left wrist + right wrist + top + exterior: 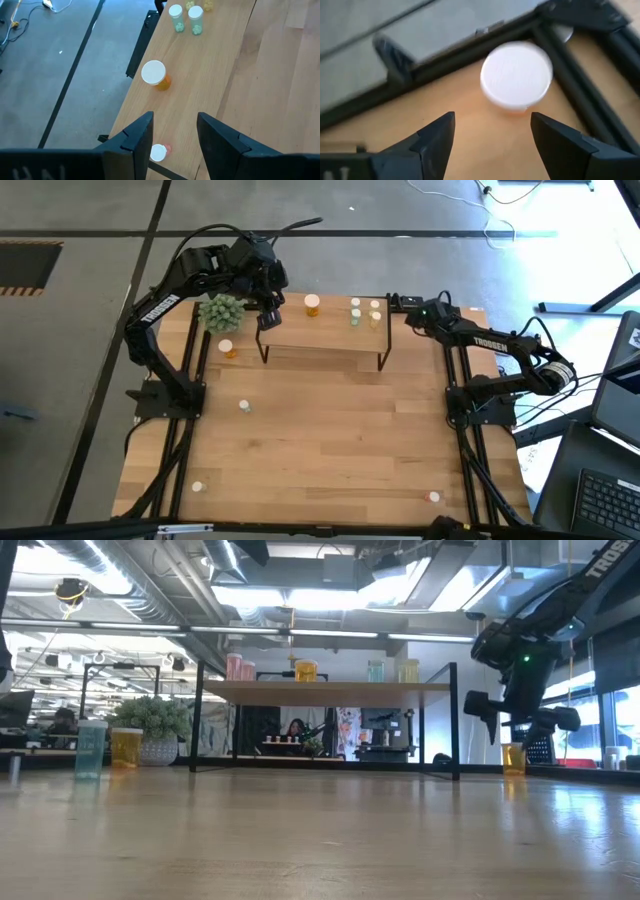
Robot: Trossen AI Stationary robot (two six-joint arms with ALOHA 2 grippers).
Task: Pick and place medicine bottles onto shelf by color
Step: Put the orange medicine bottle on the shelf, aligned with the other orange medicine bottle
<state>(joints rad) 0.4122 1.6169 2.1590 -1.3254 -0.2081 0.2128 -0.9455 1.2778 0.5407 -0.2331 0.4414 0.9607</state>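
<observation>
The left arm's dark two-finger gripper (268,318) is hovering above the left end of the low light-wood shelf (330,330) on its thin black metal frame, its fingers (137,137) spread apart and holding nothing. Beneath them, in the left wrist view, a small pink-red medicine bottle with a white cap (159,152) is standing on the shelf board. Farther along the board an orange medicine bottle with a pale cap (313,304) is standing alone, and near the right end a cluster of pale green-yellow bottles (365,313) is standing close together.

The right arm's dark gripper (492,135) is reaching over the far right corner of the large wooden tabletop (330,440), just beyond the shelf's right end. Its fingers (435,135) are spread wide and gripping nothing; a white-capped orange bottle (516,75) is sitting on the table just ahead of them, beside the black corner frame.

More bottles are standing off the shelf: an orange one (228,349) near a spiky green potted plant (220,312) at the table's left, a pale one (244,406) further forward, another (198,487) near the front left edge, and a pink-red one (432,497) at the front right.
</observation>
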